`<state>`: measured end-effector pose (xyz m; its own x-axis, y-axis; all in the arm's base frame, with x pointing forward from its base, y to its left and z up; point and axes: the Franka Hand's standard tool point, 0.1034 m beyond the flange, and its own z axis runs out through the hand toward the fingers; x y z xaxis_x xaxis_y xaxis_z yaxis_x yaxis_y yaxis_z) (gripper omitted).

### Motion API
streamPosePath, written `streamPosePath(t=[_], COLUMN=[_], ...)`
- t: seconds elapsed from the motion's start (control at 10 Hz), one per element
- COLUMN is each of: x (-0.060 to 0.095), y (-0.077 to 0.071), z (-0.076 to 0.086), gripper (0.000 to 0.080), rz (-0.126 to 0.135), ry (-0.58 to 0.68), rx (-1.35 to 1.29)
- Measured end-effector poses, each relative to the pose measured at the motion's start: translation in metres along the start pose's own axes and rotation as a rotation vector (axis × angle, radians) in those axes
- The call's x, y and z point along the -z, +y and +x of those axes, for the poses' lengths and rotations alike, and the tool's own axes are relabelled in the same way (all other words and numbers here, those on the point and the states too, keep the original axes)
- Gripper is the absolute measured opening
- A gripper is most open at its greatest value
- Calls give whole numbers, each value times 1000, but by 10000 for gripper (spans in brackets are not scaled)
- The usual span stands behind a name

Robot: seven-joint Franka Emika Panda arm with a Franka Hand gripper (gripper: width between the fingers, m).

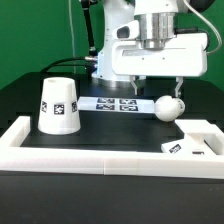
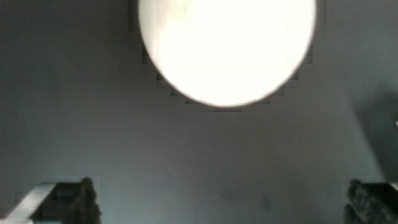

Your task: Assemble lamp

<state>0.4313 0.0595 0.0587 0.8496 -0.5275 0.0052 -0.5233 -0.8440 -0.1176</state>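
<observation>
A white lamp bulb [image 1: 168, 107] lies on the black table beside the end of the marker board [image 1: 118, 104] on the exterior view's right. In the wrist view the bulb [image 2: 228, 45] shows as a bright oval ahead of the fingers. My gripper [image 1: 157, 90] hangs just above and behind the bulb, open and empty. In the wrist view my gripper [image 2: 221, 205] has its jaws wide apart with bare table between them. The white lamp hood [image 1: 58, 105], a cone with tags, stands on the exterior view's left. The white lamp base [image 1: 192, 141] lies at the front right.
A raised white wall [image 1: 100, 160] runs along the front of the table and turns back along the exterior view's left side [image 1: 14, 134]. The arm's base stands at the back behind the marker board.
</observation>
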Motion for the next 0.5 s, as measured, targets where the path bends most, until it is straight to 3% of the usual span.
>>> streamPosePath(t=[0.2,0.5], x=[-1,0], y=[0,4], z=[-2,0], gripper=[699,699], rz=[-5,-28], ry=[-15,-205], rx=[6,-6])
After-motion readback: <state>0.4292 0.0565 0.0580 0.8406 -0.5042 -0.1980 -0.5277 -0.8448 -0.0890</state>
